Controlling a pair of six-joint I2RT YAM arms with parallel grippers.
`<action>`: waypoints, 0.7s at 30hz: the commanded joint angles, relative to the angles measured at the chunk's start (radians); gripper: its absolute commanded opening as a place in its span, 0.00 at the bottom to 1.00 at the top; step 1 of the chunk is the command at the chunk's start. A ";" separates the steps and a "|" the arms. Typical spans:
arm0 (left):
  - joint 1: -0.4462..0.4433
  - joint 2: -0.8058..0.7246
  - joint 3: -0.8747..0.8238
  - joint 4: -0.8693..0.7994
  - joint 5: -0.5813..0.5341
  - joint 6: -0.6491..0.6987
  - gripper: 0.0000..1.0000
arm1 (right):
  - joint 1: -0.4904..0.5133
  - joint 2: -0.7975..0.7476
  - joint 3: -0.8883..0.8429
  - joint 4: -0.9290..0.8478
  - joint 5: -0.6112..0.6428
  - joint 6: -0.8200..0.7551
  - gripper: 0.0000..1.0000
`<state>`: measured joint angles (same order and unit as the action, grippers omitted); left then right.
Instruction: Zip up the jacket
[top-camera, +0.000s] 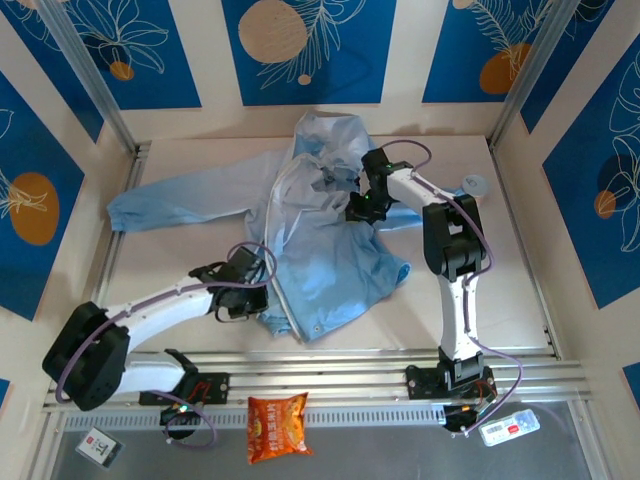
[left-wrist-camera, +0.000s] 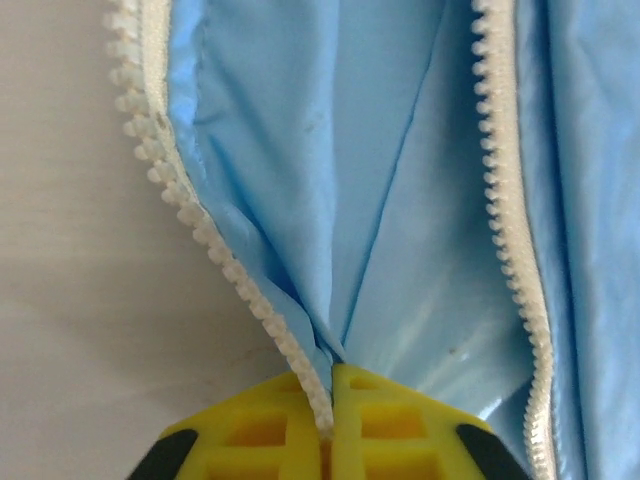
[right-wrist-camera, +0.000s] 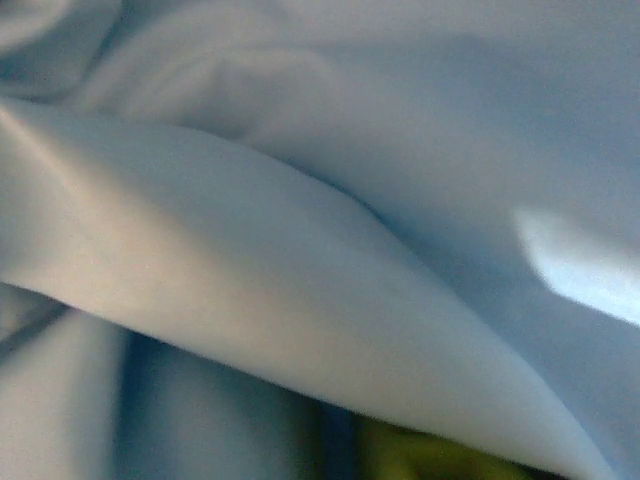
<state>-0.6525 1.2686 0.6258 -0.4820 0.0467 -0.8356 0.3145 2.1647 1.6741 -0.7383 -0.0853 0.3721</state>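
Table (top-camera: 520, 300) first: the jacket (top-camera: 335, 265) is spread across the middle of it, hood (top-camera: 330, 135) toward the far edge, one sleeve (top-camera: 180, 205) trailing off to the left edge, hem toward the near edge, front lying open. My right claw (top-camera: 358, 210) is up on the chest part, right of the opening, and honestly I can't tell if it's open or clamped, since blurry blue fabric is draped right across its wrist camera. My left claw (left-wrist-camera: 330, 385) is down at the hem end, pinched shut on the jacket, yellow pads (left-wrist-camera: 400, 425) pressed together right on one zipper strip (left-wrist-camera: 190, 215). The other zipper strip (left-wrist-camera: 505, 200) runs well apart from it, with loose fabric bunched between. So the step I reckon I'm on is bringing the two bottom ends together, and doing it well means a low, firm pinch on the tape rather than the teeth, then dragging it toward the other strip without twisting. Thin cloth like this probably slips out easily, so slow and flat along the table. Right claw should pin the upper end taut so nothing rucks up. Can't spot the slider or pin, so I'd find that before pulling anything.
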 joint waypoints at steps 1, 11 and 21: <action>-0.002 -0.012 0.094 -0.110 -0.078 0.060 0.30 | 0.017 -0.130 -0.040 0.020 0.026 -0.016 0.35; 0.218 -0.148 0.208 -0.171 -0.049 0.237 0.55 | 0.110 -0.170 0.014 0.019 0.103 -0.022 0.55; 0.298 0.115 0.247 0.003 0.124 0.247 0.55 | 0.206 0.081 0.351 -0.091 0.145 -0.041 0.67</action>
<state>-0.3599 1.3323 0.8501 -0.5373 0.0917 -0.6014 0.5034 2.1807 1.9408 -0.7650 0.0284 0.3473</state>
